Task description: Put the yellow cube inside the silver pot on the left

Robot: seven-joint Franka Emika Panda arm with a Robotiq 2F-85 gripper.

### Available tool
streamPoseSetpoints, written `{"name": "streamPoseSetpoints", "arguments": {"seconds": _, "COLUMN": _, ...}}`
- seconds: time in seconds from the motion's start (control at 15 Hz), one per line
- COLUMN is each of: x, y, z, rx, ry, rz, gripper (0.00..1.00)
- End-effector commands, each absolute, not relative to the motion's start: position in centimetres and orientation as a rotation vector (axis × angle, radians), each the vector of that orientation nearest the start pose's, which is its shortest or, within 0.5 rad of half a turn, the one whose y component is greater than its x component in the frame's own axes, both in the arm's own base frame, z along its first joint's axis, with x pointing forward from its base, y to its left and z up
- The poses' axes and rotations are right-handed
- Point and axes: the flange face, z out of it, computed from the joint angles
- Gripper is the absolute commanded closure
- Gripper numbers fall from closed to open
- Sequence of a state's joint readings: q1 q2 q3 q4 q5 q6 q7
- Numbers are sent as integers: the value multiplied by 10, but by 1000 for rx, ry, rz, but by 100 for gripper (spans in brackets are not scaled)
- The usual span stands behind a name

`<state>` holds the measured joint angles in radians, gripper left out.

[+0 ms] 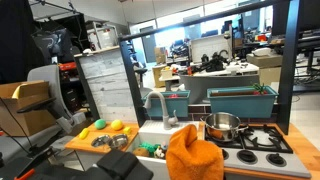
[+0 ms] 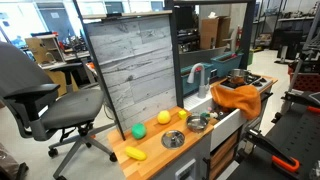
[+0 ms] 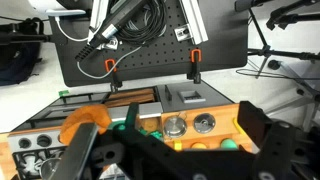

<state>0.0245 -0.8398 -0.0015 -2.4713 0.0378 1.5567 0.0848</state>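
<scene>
The yellow cube (image 3: 178, 145) is a small block on the wooden counter (image 3: 215, 108), apart from the two silver pots. It also shows in an exterior view (image 2: 183, 113). Two silver pots stand side by side on the counter, one (image 3: 176, 126) left of the other (image 3: 204, 123) in the wrist view; both also show in an exterior view (image 2: 198, 121) (image 2: 173, 139). My gripper (image 3: 172, 152) is open and empty, high above the counter, its dark fingers framing the pots and the cube. I cannot make it out in the exterior views.
A yellow ball (image 2: 164, 117), a green ball (image 2: 139, 131) and a yellow oblong piece (image 2: 135, 153) lie on the counter. An orange cloth (image 2: 235, 97) hangs over the sink edge by the faucet (image 1: 156, 103). Another silver pot (image 1: 222, 125) stands on the stove.
</scene>
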Motion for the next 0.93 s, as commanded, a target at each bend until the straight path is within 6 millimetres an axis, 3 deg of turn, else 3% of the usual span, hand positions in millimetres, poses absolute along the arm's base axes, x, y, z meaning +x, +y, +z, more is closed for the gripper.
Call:
{"name": "streamPoseSetpoints", "arguments": {"seconds": 0.0, "x": 288, "y": 10, "z": 553, "rx": -3103, "ry": 96, "rz": 118, "gripper": 0}}
{"name": "streamPoseSetpoints", "arguments": {"seconds": 0.87, "x": 288, "y": 10, "z": 553, "rx": -3103, "ry": 96, "rz": 115, "gripper": 0}}
